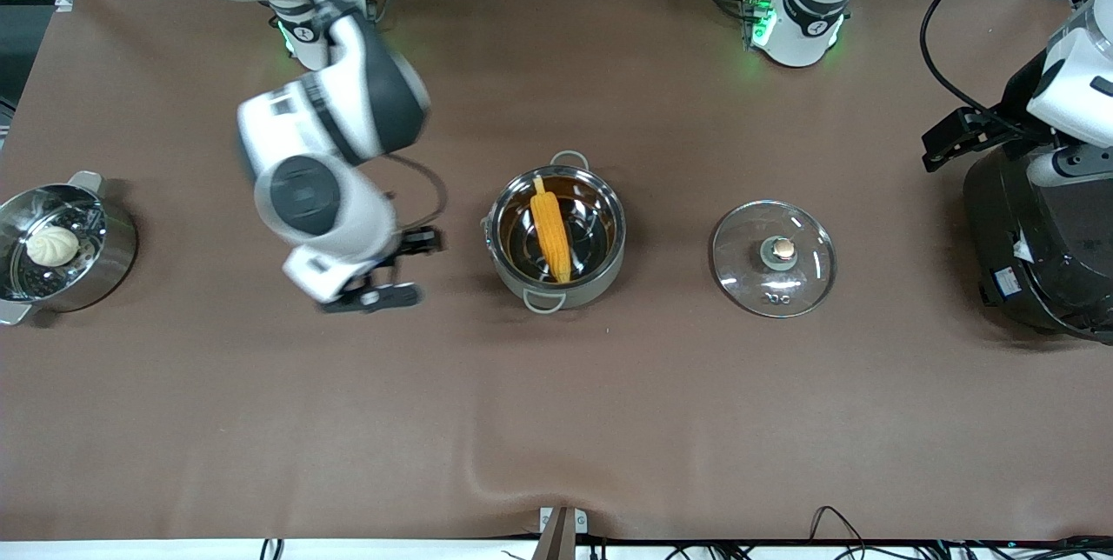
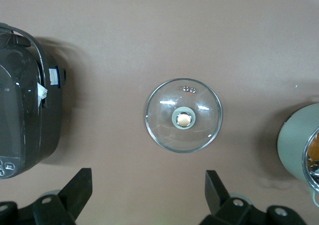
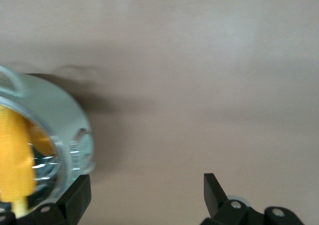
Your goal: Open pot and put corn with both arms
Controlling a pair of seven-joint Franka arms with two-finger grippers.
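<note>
Brown table cover, lab clutter along the robots' edge. Right gripper [image 1: 383, 273] hangs empty with jaws wide, high over bare cloth beside the pot [image 1: 556, 234], toward the right arm's end; wrist bent down, forearm slanting in from its base. Corn [image 1: 550, 236] lies inside the open pot. Glass lid [image 1: 773, 257] rests flat on the table, well apart from the pot, toward the left arm's end. Left gripper [image 2: 148, 192] also wide and empty, raised over the rice cooker [image 1: 1043, 247] at that end. Steamer pot [image 1: 61, 247] sits unused. Both steps look done; next is probably just pulling the arms clear.
</note>
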